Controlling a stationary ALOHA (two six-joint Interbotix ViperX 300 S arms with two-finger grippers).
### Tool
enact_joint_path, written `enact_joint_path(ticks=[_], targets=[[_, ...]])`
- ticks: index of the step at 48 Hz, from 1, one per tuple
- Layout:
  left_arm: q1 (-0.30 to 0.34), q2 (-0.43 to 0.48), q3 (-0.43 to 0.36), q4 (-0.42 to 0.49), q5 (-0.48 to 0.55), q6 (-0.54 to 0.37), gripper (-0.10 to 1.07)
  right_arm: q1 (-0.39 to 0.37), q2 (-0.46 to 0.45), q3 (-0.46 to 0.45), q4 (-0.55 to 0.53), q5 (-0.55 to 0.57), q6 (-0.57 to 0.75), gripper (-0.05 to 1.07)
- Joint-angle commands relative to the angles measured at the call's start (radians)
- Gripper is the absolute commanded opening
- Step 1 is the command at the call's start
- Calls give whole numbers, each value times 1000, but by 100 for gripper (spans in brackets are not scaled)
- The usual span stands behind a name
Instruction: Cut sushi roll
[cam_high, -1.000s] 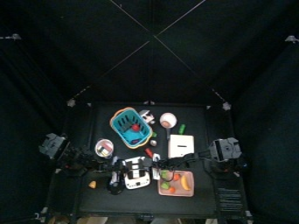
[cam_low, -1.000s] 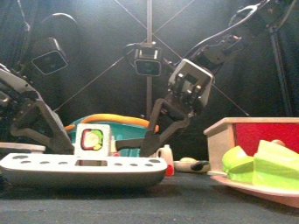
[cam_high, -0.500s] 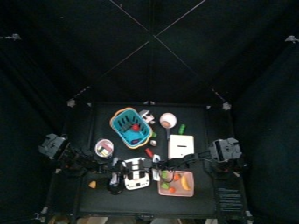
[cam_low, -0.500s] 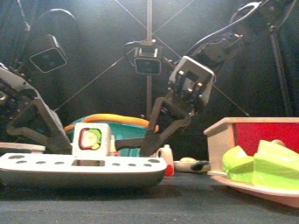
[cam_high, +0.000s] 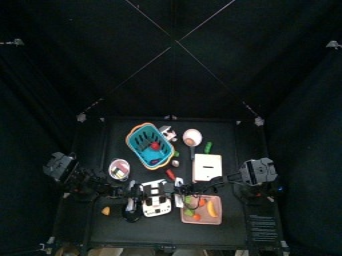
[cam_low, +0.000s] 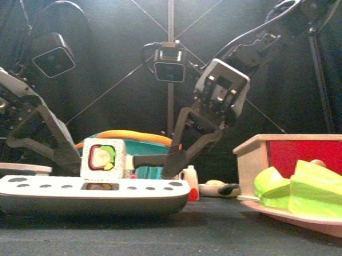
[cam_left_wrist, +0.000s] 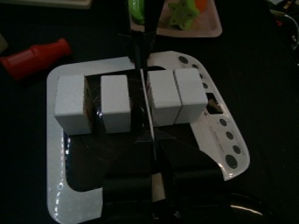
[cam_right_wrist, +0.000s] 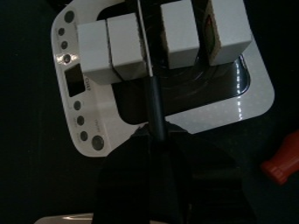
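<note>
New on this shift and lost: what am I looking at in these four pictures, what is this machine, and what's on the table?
It is a robot with two black arms, the left arm and the right arm, each ending in a claw. One picture looks straight down on the small table, one looks level from its front edge, and two come from cameras on the wrists. Near the front lies a white toy cooktop with a sushi roll in white-sided pieces. A knife stands in a gap between pieces; which claw grips it I cannot tell. Also there: a teal basket and a pink plate of green, orange and yellow food.
</note>
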Motion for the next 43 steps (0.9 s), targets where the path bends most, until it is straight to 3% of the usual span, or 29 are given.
enact_joint_path(ticks=[1, 23, 36, 43], targets=[[5, -34, -28, 12, -8, 5, 38, -9, -60, -35, -12, -5, 2, 42], [54, -117, -14, 57, -8, 55, 38, -23, -103, -52, -66, 2, 2, 42], [54, -143, -3, 52, -6, 58, 38, -17, -112, -51, -69, 2, 2, 42], [29, -138, -5, 3, -6, 57, 38, -14, -112, -46, -63, 2, 3, 42]])
